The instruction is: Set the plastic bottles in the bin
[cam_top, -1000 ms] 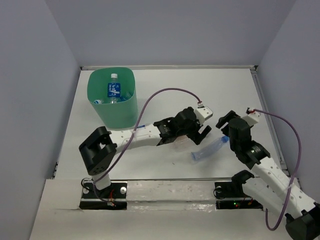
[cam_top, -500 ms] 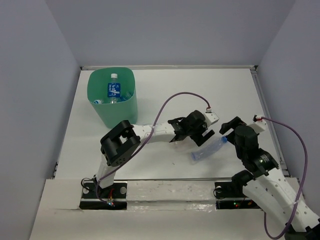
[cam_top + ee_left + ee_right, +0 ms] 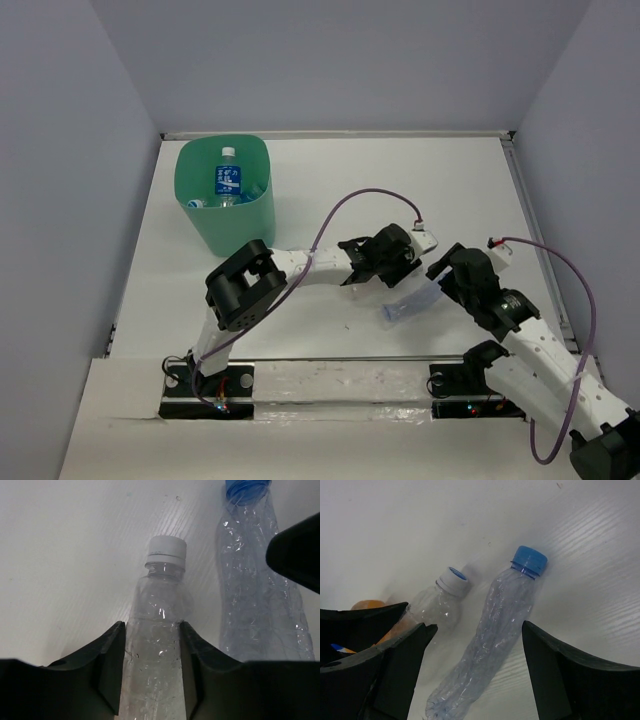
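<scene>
Left wrist: pincer grips bottle beside blue-capped bottle.

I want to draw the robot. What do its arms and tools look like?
The left arm and right arm are white with chunky black joints. A purple cable loops along each. The left tool and right tool are black, with two flat fingers.

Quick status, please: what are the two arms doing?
Left gripper shut on white-capped bottle. Right gripper open, astride blue-capped bottle. Bin holds bottles.
</scene>
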`<state>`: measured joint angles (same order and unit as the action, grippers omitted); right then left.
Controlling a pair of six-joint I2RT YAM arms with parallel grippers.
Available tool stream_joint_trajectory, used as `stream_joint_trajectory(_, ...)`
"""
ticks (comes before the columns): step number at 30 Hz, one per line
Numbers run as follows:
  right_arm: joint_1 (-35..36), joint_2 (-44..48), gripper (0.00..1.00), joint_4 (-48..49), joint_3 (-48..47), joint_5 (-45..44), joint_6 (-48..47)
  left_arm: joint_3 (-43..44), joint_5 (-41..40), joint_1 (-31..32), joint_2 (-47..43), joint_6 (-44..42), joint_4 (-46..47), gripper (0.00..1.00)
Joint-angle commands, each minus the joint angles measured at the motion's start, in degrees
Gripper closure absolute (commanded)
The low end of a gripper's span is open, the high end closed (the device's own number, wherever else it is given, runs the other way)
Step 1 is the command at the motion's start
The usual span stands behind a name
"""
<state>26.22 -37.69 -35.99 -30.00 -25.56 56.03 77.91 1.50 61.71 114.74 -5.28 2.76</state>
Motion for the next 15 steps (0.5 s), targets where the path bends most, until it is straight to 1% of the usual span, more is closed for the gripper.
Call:
stream_joint_trajectory(1,-0.73,-1.24,0.2,1.27,1.61,-0.62,4.17,-0.13,3.42,-0.1,-1.88,-0.88,0.58,0.61)
stream_joint_trajectory(3,-0.73,-2.3,0.2,1.71,2.4,-0.81,4.44,-0.91,5.27,-0.1,-3.11,-0.79,1.8,0.62)
stream_joint_trajectory(4,-0.73,-2.47,0.21,1.8,2.49,-0.89,4.61,-1.79,5.53,-0.19,-3.73,-0.7,2.41,0.68)
stream_joint_trajectory(5,-0.73,-2.56,0.21,1.97,2.66,-0.98,4.61,-2.06,5.8,-0.19,-4.43,-0.61,3.12,0.71)
stream_joint_trajectory(10,-1.34,-4.4,0.21,4.25,3.98,-0.02,4.61,-2.41,6.68,-0.8,-6.63,0.53,4.26,0.73)
stream_joint_trajectory(13,-1.87,-5.98,0.21,6.01,4.77,0.69,4.79,-3.02,5.71,-1.68,-8.65,2.37,5.32,0.73)
stream_joint_trajectory(15,-1.87,-6.17,0.23,7.16,5.12,0.86,4.7,-3.55,5.62,-3.08,-11.11,4.66,7.07,0.73)
